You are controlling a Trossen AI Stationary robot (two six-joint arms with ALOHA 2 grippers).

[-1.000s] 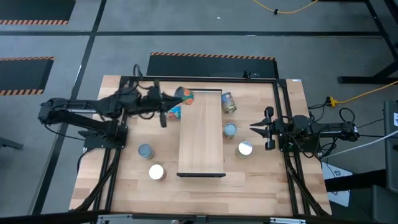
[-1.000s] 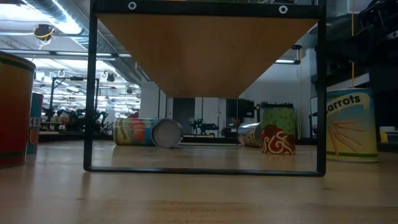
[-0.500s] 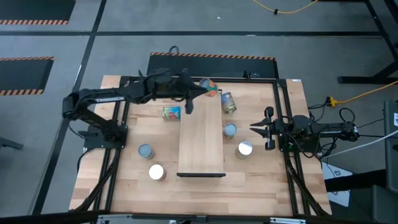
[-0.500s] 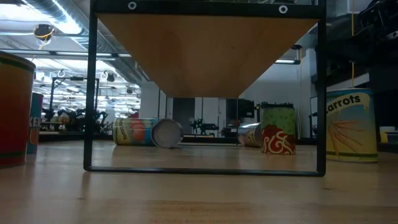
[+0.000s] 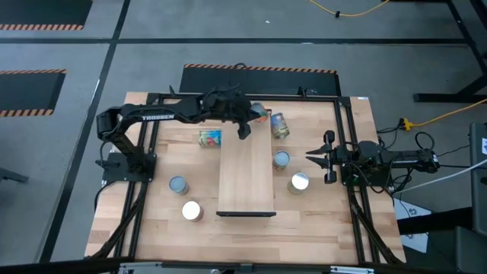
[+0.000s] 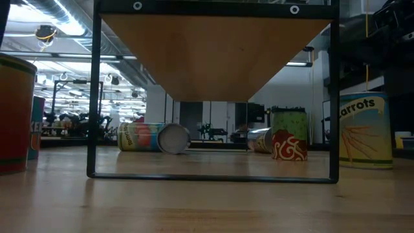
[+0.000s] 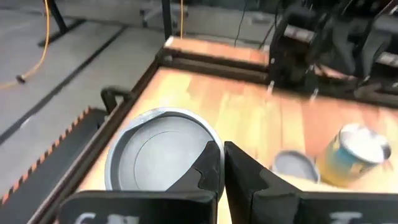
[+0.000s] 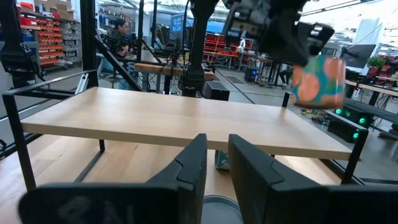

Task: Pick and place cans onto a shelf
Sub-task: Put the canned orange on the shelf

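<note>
My left gripper (image 5: 253, 116) reaches over the far end of the shelf (image 5: 246, 164), shut on an orange-and-teal can (image 5: 261, 114). In the right wrist view that can (image 8: 318, 81) hangs clear above the pale board (image 8: 186, 121). In the left wrist view its grey round end (image 7: 158, 155) faces the camera. My right gripper (image 5: 310, 156) waits at the table's right side, slightly open and holding nothing. Other cans rest on the table: a labelled one lying on its side (image 5: 210, 138), one near the shelf's far right corner (image 5: 279, 125), and upright ones (image 5: 281, 160), (image 5: 300, 182). My left gripper pinches the can's raised rim (image 7: 208, 140) at one edge of its round end, between its two shut fingertips. The fingers come from the table's left side, slanting a little downward. The can is lifted clear, hanging beside and below the fingers above the shelf's far end.
Two more upright cans (image 5: 178, 185), (image 5: 192, 211) stand left of the shelf near the front. The shelf is raised on a black frame (image 6: 96, 97), with cans (image 6: 152, 137), (image 6: 288, 134) visible beyond it. A black rail frame (image 5: 346, 152) borders the table.
My left gripper has swung toward the table's right edge, from left of the shelf to above its far end, sinking slightly. It stayed shut. The orange-and-teal can has travelled with it, clear of the table.
</note>
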